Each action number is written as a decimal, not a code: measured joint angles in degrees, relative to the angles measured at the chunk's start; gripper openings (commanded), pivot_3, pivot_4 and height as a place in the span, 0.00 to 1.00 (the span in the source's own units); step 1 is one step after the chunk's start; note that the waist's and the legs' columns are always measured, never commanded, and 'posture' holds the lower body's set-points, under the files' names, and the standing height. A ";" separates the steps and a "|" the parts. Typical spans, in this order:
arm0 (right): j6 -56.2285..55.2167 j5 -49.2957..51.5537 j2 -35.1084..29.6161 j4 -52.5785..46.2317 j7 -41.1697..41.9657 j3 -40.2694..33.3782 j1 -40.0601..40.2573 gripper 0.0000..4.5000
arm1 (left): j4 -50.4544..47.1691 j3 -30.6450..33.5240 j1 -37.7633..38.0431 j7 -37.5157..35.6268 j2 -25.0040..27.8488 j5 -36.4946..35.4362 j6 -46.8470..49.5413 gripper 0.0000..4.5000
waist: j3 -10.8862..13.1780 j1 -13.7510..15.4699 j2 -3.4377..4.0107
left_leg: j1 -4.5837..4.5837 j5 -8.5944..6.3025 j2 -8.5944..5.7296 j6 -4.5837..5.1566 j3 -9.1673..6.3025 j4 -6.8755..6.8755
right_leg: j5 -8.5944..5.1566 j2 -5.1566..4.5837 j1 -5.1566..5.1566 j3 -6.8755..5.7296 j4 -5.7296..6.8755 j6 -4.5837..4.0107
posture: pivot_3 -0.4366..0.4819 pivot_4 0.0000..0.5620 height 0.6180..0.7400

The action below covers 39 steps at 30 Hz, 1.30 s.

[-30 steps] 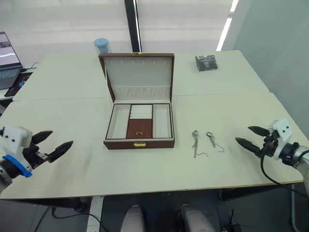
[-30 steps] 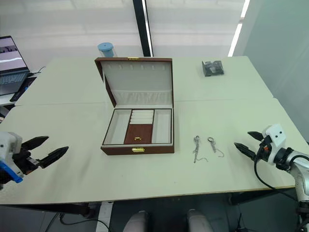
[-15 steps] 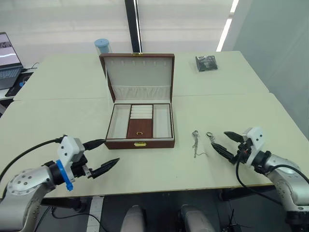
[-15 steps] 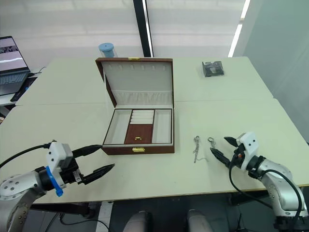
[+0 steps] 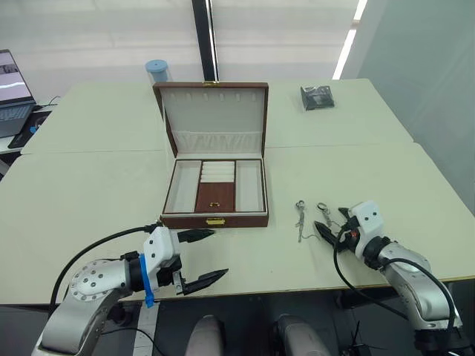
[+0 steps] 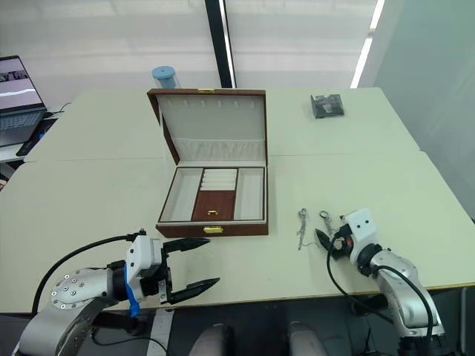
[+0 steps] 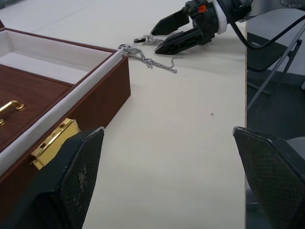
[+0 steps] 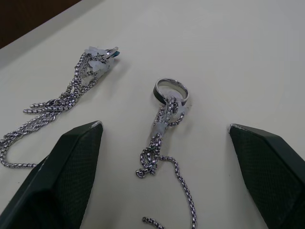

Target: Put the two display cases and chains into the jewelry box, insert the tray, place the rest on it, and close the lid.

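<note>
Pale cream table (image 5: 89,185), made of joined sections w/ seams, fills most of the scene; behind it a bright wall w/ a dark vertical post. Jewelry box (image 5: 214,194) sits mid-table, just beyond the left gripper (image 5: 199,256), its lid (image 5: 213,111) standing open & showing cream lining w/ a gathered pocket. The tray (image 5: 214,187) is seated in the box: cream side sections, ring-roll strip, brown centre panel w/ gold pull. Gold clasp on the box front faces the left gripper, close by per the left wrist view. Left gripper hovers low over the table's near edge, fingers spread wide, holding nothing. Right gripper (image 6: 329,237) rests low at the table, fingers wide apart & empty, tips right at the chains. Two chains (image 8: 164,129) lie on bare table betw. the box & the right gripper; in the right wrist view the one w/ the round ring clasp lies between that gripper's fingers, not touched, the other (image 8: 71,98) just beside it toward the box. Far from both grippers: dark shiny packet (image 5: 317,96) at the far right, blue-capped container (image 5: 156,71) behind the lid, laptop (image 5: 13,93) at the far left edge.
</note>
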 measured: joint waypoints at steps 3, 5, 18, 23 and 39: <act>1.12 -0.57 0.00 -0.88 -0.78 0.55 0.29 0.86 | 0.00 -0.34 -0.94 0.12 0.00 0.02 -0.20 1.00 | -0.10 0.00 -0.08 | 0.02 0.00 0.00 0.00 -0.03 0.00 | 0.00 0.01 0.04 -0.02 -0.01 0.00 | 0.48 0.27 1.00; 2.01 -0.91 0.06 -1.47 -1.24 1.03 0.40 0.71 | -0.04 -0.44 -1.27 0.26 -0.01 0.00 -0.15 1.00 | -0.24 0.00 -0.17 | 0.03 0.00 0.01 0.00 -0.03 0.00 | 0.00 0.01 0.06 -0.02 -0.02 0.00 | 0.48 0.27 1.00; 6.33 0.36 0.56 -2.00 -2.89 -0.91 0.35 0.01 | -1.14 -2.09 -1.45 1.36 -0.68 -0.11 1.15 1.00 | -0.51 0.02 -0.38 | 0.27 -0.01 0.00 0.01 -0.15 -0.02 | -0.02 0.00 0.40 -0.12 -0.14 0.01 | 0.48 0.27 1.00; 6.09 0.37 0.68 -1.91 -2.84 -0.90 0.30 0.01 | -1.01 -2.72 -2.20 1.36 -1.12 0.22 0.93 1.00 | -0.51 0.02 -0.39 | 0.31 -0.01 0.01 0.01 -0.15 -0.03 | -0.02 0.00 0.42 -0.11 -0.14 0.01 | 0.48 0.27 1.00; 2.89 5.72 2.37 -2.92 2.03 -1.60 0.96 0.01 | -0.11 -3.82 -3.46 2.49 -2.56 1.17 0.84 1.00 | -0.42 -0.01 -0.25 | 0.30 -0.01 -0.01 0.01 -0.17 -0.04 | -0.02 0.00 0.40 -0.07 -0.14 0.01 | 0.48 0.27 1.00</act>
